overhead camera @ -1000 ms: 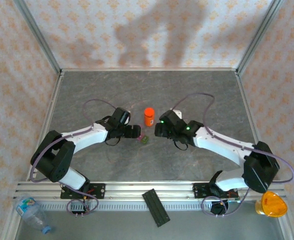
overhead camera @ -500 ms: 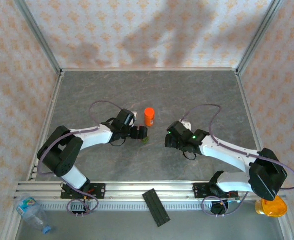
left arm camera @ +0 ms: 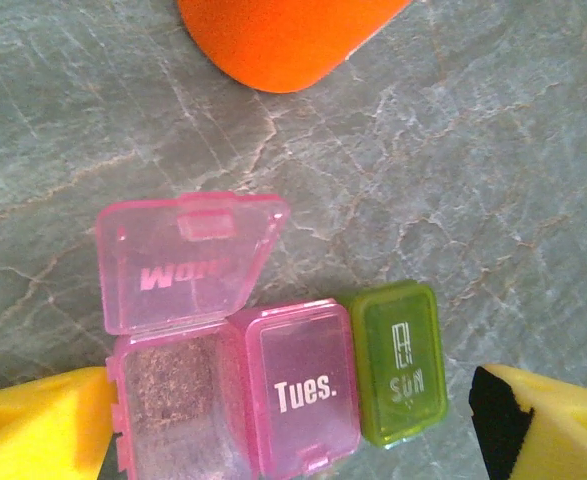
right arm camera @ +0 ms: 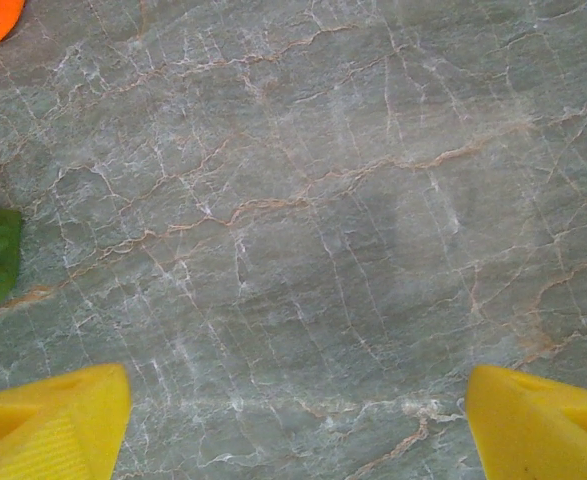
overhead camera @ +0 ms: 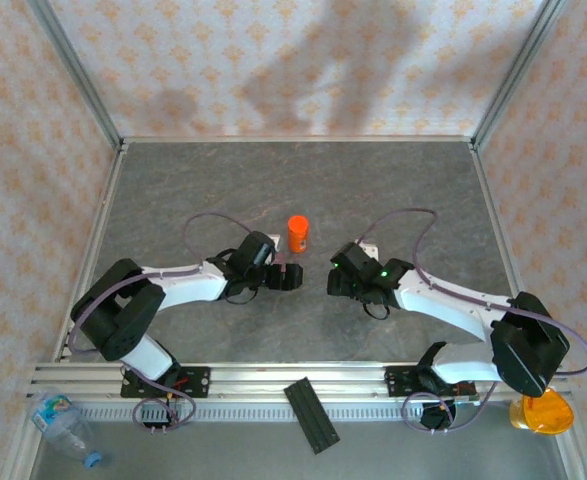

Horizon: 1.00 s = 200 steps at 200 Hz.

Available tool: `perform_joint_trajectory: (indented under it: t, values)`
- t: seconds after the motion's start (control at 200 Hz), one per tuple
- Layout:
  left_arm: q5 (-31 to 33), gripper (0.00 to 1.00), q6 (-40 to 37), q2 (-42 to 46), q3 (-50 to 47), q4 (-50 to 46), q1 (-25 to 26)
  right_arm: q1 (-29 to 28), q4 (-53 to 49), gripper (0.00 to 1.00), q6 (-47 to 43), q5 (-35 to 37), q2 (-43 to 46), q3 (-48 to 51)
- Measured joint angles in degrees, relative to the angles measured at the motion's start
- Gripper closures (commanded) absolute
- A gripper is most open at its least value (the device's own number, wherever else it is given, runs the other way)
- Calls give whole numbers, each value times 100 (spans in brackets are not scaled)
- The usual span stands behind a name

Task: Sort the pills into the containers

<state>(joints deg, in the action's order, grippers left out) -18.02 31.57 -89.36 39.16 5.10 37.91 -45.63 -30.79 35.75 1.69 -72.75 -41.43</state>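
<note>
Left gripper (overhead camera: pixel 289 278) stands open astride the containers (left arm camera: pixel 303 395), pink Monday lid (left arm camera: pixel 188 260) flipped up; right gripper (right arm camera: pixel 295 425) hangs open over the table (right arm camera: pixel 323 200) beside them.

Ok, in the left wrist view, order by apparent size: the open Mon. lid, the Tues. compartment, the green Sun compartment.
1. Open Mon. lid and Tues. compartment: look about alike, so unranked.
2. Green Sun compartment: clearly smallest.
</note>
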Motion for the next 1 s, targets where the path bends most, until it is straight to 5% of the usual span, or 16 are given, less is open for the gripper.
perform_joint_trajectory:
  t: [0.571, 1.001]
  values:
    - [0, 9, 562, -295, 160, 544, 573, 1091, -31, 13, -348, -28, 153, 0]
    - [-4, 9, 811, -804, 538, 828, 1003, 1370, -79, 13, -498, -125, 243, 0]
